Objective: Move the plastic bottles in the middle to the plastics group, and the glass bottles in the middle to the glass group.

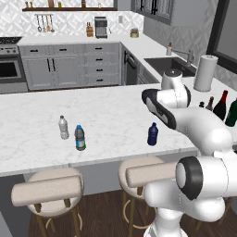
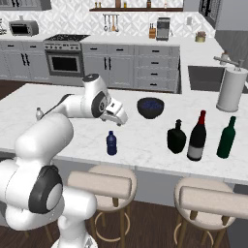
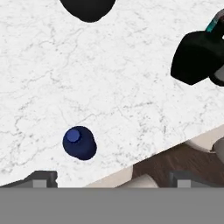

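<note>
The stubby dark blue plastic bottle [image 2: 112, 143] [image 1: 152, 134] stands near the counter's front edge. In the hand view it sits below, seen from above [image 3: 79, 142]. My gripper [image 2: 120, 119] [image 3: 113, 179] hovers open above it with nothing between its fingers. To the right stand the squat black glass bottle [image 2: 177, 137] [image 3: 194, 57] and the tall wine bottle [image 2: 197, 136] [image 1: 221, 105] with a red top. The dark green bottle [image 2: 226, 137] [image 1: 232, 113] is beside them. Far left on the counter are the two clear water bottles, white-capped [image 1: 63, 127] and blue-capped [image 1: 80, 138].
A round dark blue bowl [image 2: 150, 107] [image 3: 89, 8] sits behind the blue bottle. A white paper-towel roll [image 2: 231, 89] [image 1: 205, 72] stands at the back right by the sink [image 1: 169, 65]. Three stools [image 2: 101, 186] are under the counter's front edge.
</note>
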